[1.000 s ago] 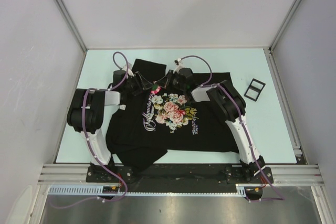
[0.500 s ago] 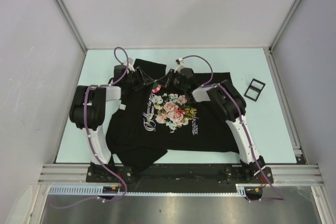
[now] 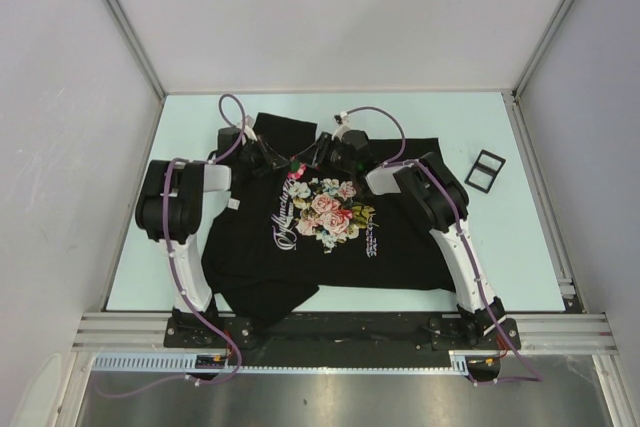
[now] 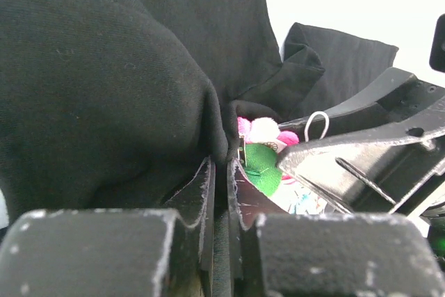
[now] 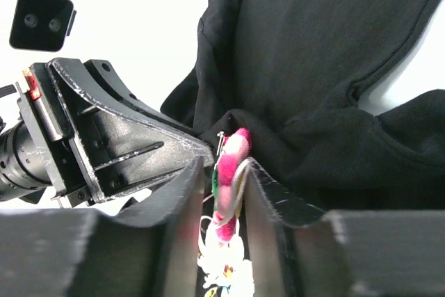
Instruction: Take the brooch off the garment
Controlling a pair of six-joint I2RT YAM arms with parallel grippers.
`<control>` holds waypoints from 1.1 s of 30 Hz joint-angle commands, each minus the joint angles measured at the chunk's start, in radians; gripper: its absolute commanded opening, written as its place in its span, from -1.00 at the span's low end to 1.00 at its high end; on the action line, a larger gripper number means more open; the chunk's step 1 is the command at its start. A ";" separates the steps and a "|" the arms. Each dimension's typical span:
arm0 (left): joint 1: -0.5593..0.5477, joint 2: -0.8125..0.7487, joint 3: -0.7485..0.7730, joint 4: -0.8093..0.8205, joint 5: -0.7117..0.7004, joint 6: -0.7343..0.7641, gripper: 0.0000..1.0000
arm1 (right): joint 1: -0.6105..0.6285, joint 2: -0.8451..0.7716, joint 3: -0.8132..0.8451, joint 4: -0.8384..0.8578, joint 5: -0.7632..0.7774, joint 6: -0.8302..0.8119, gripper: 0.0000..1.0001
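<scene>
The garment is a black T-shirt with a rose print, spread flat on the table. The brooch, a small pink flower, sits beside the rose print between both grippers. My left gripper is shut on a fold of black garment just left of the brooch, whose green backing shows. In the right wrist view the brooch stands edge-on between the fingers of my right gripper. That gripper is open: the right finger touches the brooch, and a gap shows at the left finger.
A small black rectangular frame lies on the pale table right of the shirt. The two grippers meet tip to tip at the brooch. Grey walls and metal rails enclose the table.
The left arm has edged slightly back and toward the brooch, bringing its gripper closer to the right one. The right arm stays about where it was.
</scene>
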 commanded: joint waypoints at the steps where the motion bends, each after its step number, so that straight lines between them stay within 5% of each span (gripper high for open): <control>1: 0.003 0.011 0.030 0.016 0.032 0.008 -0.88 | 0.000 -0.010 0.003 0.011 -0.030 0.012 -0.23; 10: -0.003 0.008 0.027 0.034 0.047 0.004 -0.93 | 0.008 0.010 0.047 -0.070 -0.053 -0.006 -0.14; 23: -0.016 -0.005 0.027 0.033 0.050 0.022 -0.95 | 0.019 0.034 0.098 -0.107 -0.039 -0.029 -0.37; 28: -0.017 -0.008 0.026 0.031 0.050 0.028 -0.95 | 0.019 0.042 0.105 -0.102 -0.045 -0.026 -0.56; 31: -0.017 -0.011 0.023 0.033 0.050 0.027 -0.94 | 0.017 0.042 0.095 -0.079 -0.050 -0.021 -0.94; 33: -0.017 -0.017 0.013 0.040 0.048 0.025 -0.91 | 0.014 0.039 0.084 -0.038 -0.056 -0.009 -1.00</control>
